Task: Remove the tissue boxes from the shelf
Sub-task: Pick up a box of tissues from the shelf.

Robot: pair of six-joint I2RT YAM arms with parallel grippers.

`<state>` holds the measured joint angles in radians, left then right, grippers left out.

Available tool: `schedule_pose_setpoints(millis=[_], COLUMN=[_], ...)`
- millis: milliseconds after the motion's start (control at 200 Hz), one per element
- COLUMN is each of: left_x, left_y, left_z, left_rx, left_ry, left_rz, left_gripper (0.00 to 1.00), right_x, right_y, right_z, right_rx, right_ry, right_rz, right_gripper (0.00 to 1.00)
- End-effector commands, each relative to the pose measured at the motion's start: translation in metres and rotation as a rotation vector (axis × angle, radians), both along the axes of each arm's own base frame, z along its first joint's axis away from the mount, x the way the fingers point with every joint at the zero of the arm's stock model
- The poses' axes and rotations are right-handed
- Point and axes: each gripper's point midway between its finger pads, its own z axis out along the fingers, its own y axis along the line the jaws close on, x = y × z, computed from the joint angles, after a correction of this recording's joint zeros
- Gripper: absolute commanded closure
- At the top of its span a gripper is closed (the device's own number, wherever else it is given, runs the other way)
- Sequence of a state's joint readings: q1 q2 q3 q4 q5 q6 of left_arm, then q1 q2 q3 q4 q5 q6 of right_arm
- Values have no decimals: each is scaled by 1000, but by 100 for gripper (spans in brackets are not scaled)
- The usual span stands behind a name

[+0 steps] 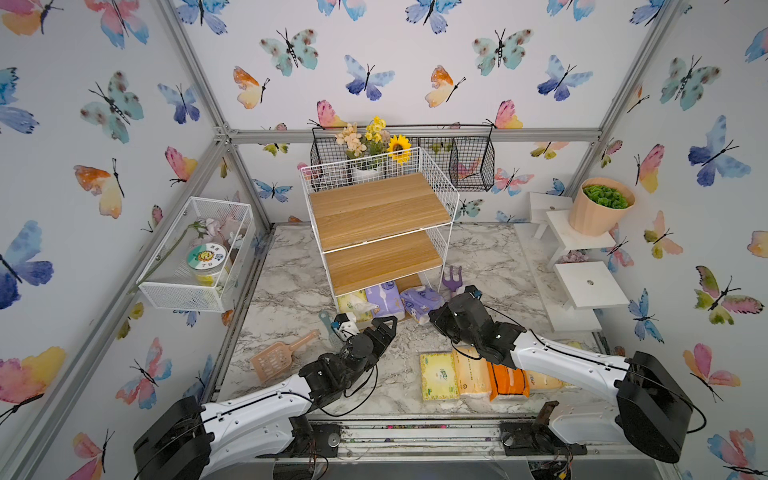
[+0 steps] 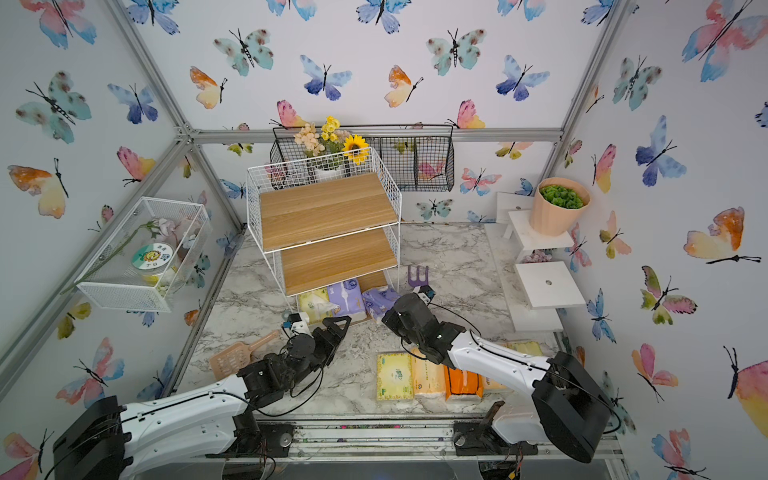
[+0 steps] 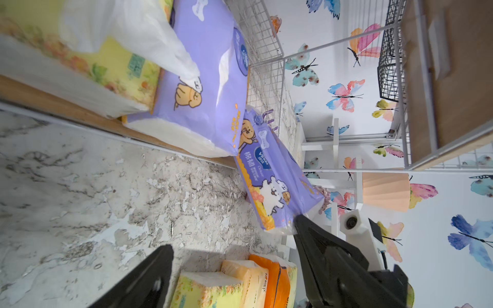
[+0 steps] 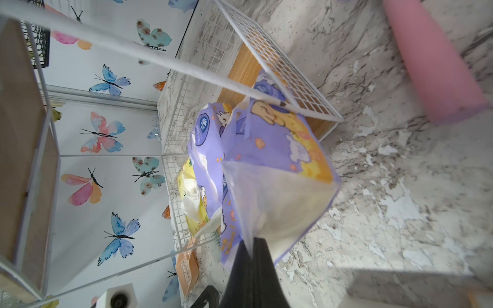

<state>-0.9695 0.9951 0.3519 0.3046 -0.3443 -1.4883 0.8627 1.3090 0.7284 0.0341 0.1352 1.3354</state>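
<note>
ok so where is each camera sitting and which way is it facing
Top views: high above the robot's base, looking down at the shelf and marble table; both arms, left tool and right tool show.
Left wrist: on the left arm, facing the shelf's bottom board; its open fingers show.
Right wrist: on the right arm, facing that board; its tool shut on a purple pack.
Shared: both wrist views show that pack.

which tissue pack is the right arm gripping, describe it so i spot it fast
On the white wire shelf mid-table, look at the lowest board, where three packs sit. It is the purple pack at the right end. Unlike the flat purple neighbour and the yellow pack, it juts skewed past the board's edge, its clear end pinched in the right tool.
</note>
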Motion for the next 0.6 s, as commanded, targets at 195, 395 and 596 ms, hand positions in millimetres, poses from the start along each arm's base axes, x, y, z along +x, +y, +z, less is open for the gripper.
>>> schedule_pose_setpoints(millis=[195,395,596], left_x=[13,24,28], left_y=[-43,-69,-92], left_z=[18,23,15], left_rx=[-230,-319,-397], left_ry=[53,74,152], left_rz=[-24,-46,-70], left_gripper=[3,3,6], right_x=[-23,-35,-50], right_y=[-13,-21,-22], right_z=[12,22,33], right_rx=[5,18,71], right_ry=[-5,-18,-21], right_rz=[72,106,154], right_gripper=[98,98,98])
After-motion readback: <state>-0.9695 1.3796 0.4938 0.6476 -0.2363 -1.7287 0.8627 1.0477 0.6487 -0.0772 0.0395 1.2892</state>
